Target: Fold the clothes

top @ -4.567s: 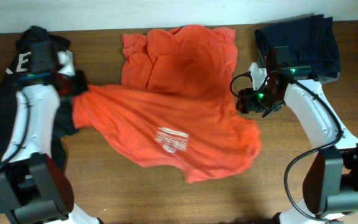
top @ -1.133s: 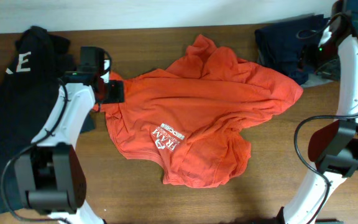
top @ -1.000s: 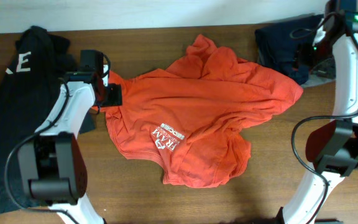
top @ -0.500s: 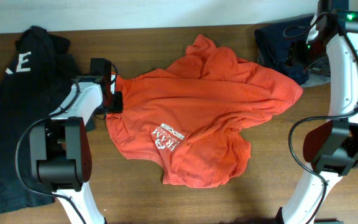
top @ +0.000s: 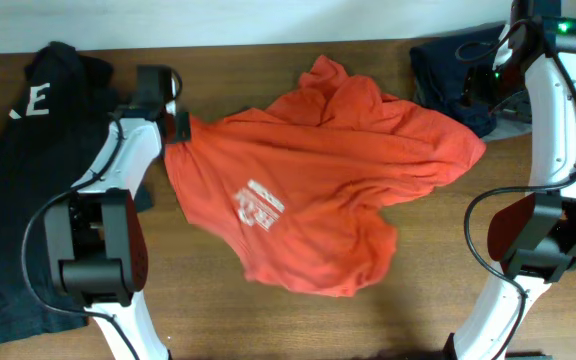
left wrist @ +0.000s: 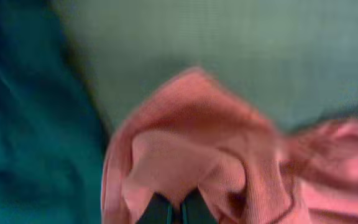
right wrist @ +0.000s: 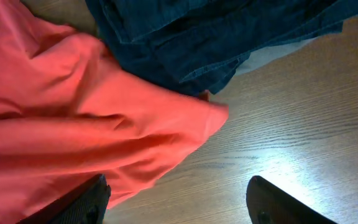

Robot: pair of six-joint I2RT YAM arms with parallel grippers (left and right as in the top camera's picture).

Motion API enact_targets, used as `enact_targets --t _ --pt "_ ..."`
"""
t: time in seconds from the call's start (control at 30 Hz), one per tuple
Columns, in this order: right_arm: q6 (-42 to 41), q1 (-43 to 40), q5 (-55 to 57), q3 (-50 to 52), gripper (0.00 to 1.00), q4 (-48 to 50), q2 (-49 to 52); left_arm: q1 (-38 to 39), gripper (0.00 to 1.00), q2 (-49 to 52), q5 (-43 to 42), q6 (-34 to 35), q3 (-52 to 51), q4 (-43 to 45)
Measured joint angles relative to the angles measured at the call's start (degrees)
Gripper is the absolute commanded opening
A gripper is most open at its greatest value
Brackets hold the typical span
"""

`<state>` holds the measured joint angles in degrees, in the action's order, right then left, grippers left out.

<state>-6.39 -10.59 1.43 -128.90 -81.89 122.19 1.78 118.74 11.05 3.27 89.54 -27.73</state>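
Note:
The orange-red T-shirt (top: 328, 180) lies crumpled across the middle of the table, a small white logo (top: 258, 203) facing up. My left gripper (top: 175, 127) is shut on the shirt's left edge; the left wrist view shows the cloth (left wrist: 191, 155) bunched between the closed fingers (left wrist: 178, 214). My right gripper (top: 483, 85) hangs open above the table at the far right, holding nothing. In the right wrist view its fingers (right wrist: 179, 199) are spread wide over bare wood beside the shirt's right corner (right wrist: 92, 130).
A black garment with white lettering (top: 23, 170) covers the left side of the table. Folded dark blue clothes (top: 458, 65) lie at the back right, also in the right wrist view (right wrist: 216, 31). Bare wood table (top: 448, 270) lies in front of the shirt.
My left gripper has brought the shirt's left edge down and toward the middle; the lower part of the shirt and the logo shifted left and back. The right arm has moved up and to the right.

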Motion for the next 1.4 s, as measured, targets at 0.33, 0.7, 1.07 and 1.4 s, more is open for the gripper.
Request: enact_targets --t 0.33,0.7,1.07,1.4 --pt "0.2 1.9 0.0 0.0 0.75 0.0 0.0 -4.9 0.0 0.5 2.5 -4.2 2.2 25.7" --pt "0.2 4.2 0.0 0.0 0.79 0.1 0.0 -9.3 0.99 3.2 3.4 -5.0 2.5 34.8" --pt "0.3 4.2 -0.4 -0.1 0.99 0.2 0.0 2.0 0.99 -7.7 -4.0 -4.3 2.3 -17.1" --pt "0.3 4.2 -0.4 -0.1 0.99 0.4 0.0 5.7 0.99 -10.7 -6.4 9.1 -3.9 -33.4"
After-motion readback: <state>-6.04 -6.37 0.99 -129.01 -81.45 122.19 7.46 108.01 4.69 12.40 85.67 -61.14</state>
